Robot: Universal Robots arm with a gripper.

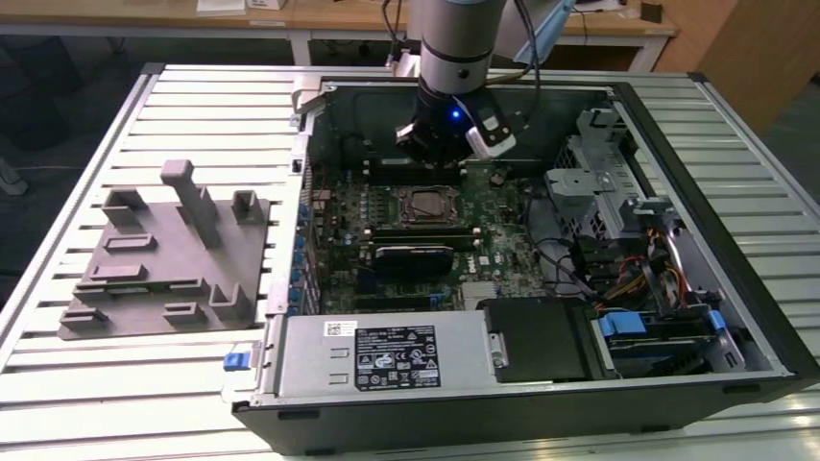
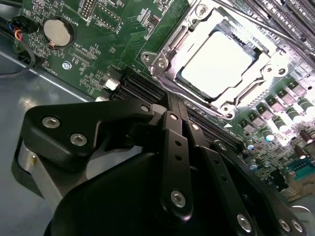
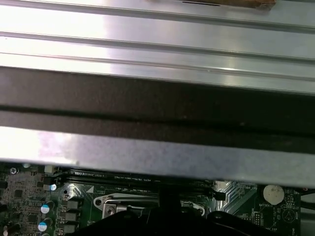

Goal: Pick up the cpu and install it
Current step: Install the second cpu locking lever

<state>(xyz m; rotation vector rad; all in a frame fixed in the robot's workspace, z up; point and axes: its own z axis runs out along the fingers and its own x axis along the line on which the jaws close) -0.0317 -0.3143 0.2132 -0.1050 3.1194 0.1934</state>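
Slatted metal tabletop [image 1: 154,403], open computer case [image 1: 717,384] lying on it, wooden desks behind. Pincer [image 2: 173,101] hangs inside the case above the motherboard [image 1: 506,254], just off the socket [image 1: 427,205] toward the case's far wall. In the second wrist view the two fingers [image 2: 170,128] are pressed together, nothing between them.

The cpu [image 2: 216,63] sits in the socket: pale silver square top, thin darker rim, badly glared so surface detail is washed out. It looks flush and square in the frame; probably seated, though the glare hides the corners. Load plate [image 2: 268,66] and its screws ring it on all sides; the wire lever looks to run along one edge, hard to confirm.

Doing this well: keep the chip level, corners matched to the socket, no sliding across pins, no side load from the fingers on the frame.

Further out: grey plastic tray [image 1: 167,259] with upright posts on the exterior view's left, power supply [image 1: 384,355] at the case's near edge.
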